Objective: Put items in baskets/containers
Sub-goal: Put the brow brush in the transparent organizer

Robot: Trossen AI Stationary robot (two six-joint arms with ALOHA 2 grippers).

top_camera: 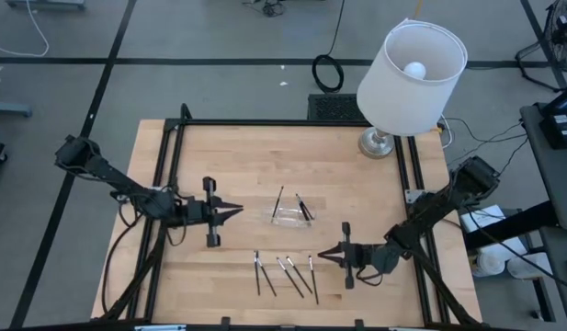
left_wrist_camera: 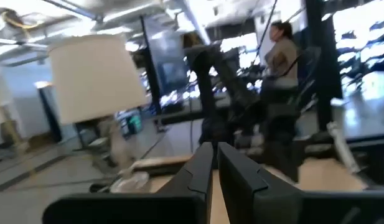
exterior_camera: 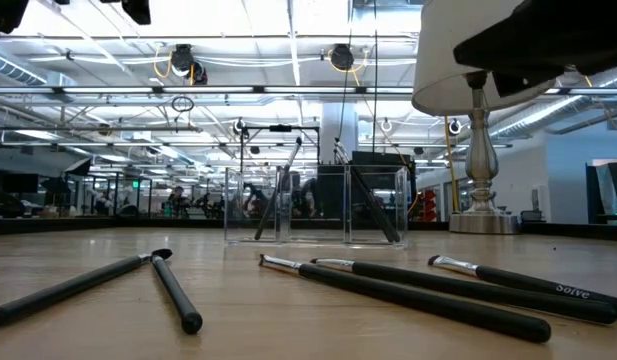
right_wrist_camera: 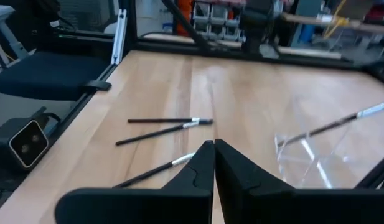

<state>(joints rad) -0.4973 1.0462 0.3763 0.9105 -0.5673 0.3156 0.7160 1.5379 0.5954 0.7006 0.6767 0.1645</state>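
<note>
Slim matte-black sticks [exterior_camera: 408,290] with silvery tips lie nearest you, low in frame on grainy wood; three lean inside your clear boxy tray [top_camera: 292,213] at centre. Right gripper [top_camera: 322,254] pinched empty; left gripper [top_camera: 239,211] nearly closed, empty.

One word can be read, pale lettering that looks like "Solve" on the dark handle of the stick [exterior_camera: 548,285] lying nearest the right edge in the low view; its last letters are unclear, and nothing else is legible.
</note>
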